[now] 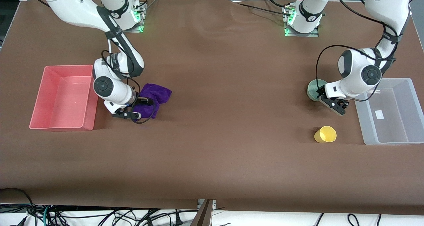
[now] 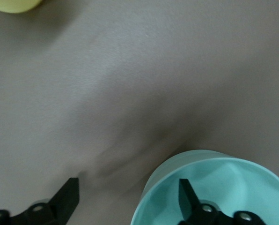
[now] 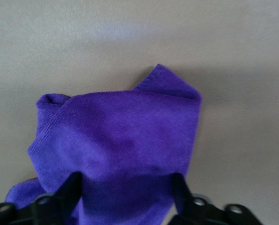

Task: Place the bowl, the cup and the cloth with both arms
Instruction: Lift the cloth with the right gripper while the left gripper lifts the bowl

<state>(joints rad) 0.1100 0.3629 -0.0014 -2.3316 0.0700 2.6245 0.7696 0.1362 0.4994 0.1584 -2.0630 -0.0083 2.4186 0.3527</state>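
Note:
The pale mint-green bowl [image 1: 313, 89] stands on the table beside the clear bin. My left gripper [image 1: 326, 100] is low at it and open. In the left wrist view [image 2: 128, 197] one finger [image 2: 188, 197] is inside the bowl [image 2: 223, 183] and the other [image 2: 69, 194] is outside, so they straddle the rim. The yellow cup [image 1: 325, 134] stands nearer to the front camera than the bowl, and its edge shows in the left wrist view [image 2: 13, 4]. The purple cloth [image 1: 153, 96] lies crumpled beside the pink bin. My right gripper [image 1: 140, 108] is open, with its fingers on either side of the cloth [image 3: 121, 136].
A pink bin [image 1: 49, 120] stands at the right arm's end of the table and is empty. A clear plastic bin [image 1: 407, 140] with a white label stands at the left arm's end. Brown table cover [image 1: 232, 120] lies between them.

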